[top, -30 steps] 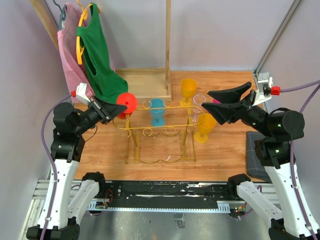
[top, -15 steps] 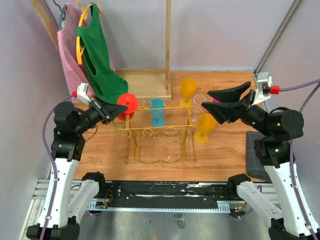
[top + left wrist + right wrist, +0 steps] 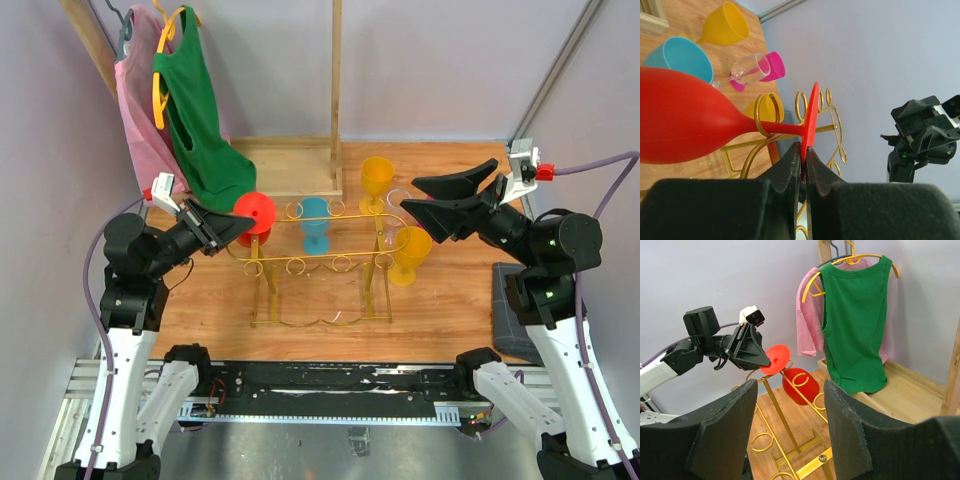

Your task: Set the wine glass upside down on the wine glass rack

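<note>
Top external view: wine glass [image 3: 255,210] upside down at the left end of the wine glass rack [image 3: 296,264], pinched by my left gripper [image 3: 235,228].

From the left: my left gripper is narrow, jaws closed on the rim of the foot; the glass lies just right of it, foot up, bowl down, long axis near upright, stem inside a curled loop above the desk [image 3: 450,290]; I judge the next move a release and a leftward retreat; my right gripper [image 3: 409,196] hangs wide and empty over the rack's right end, well apart from the glass.
</note>
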Available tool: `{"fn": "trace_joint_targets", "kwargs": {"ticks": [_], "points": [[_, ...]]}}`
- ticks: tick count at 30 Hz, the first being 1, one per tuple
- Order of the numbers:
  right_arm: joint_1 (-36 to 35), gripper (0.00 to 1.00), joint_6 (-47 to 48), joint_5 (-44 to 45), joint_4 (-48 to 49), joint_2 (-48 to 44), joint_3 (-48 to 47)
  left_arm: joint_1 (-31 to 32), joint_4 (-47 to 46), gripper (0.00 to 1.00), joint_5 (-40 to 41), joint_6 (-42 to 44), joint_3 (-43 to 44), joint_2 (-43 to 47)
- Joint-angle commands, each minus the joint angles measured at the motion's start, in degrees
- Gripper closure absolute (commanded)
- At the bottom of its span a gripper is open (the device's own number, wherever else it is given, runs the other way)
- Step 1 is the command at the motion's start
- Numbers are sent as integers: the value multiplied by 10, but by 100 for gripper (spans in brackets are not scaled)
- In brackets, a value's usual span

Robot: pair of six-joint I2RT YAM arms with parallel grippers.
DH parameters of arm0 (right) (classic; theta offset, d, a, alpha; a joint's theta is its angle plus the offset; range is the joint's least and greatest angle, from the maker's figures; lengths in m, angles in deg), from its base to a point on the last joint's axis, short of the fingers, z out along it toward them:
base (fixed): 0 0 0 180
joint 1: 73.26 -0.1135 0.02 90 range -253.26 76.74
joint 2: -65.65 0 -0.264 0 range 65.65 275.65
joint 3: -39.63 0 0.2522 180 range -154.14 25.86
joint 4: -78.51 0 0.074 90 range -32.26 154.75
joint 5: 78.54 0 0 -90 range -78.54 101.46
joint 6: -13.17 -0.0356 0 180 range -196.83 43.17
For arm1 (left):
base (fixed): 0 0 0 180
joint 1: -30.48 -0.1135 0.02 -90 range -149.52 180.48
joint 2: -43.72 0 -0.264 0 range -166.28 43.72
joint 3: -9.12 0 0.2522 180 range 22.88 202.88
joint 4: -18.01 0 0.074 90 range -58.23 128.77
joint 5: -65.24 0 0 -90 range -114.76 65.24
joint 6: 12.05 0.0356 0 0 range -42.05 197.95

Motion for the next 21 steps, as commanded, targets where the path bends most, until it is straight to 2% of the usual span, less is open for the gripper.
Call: {"fn": "trace_joint_targets", "kwargs": {"ticks": [1,9,21], "points": [[7,43,-10,8,24,0,-7,0,-18,88,-19,-5,-10,9],[7,43,-13,9,24,4,-9,2,-18,80,-18,-7,-17,18],[8,44,-15,11,22,6,-12,3,-13,79,-19,-3,-26,29]]}}
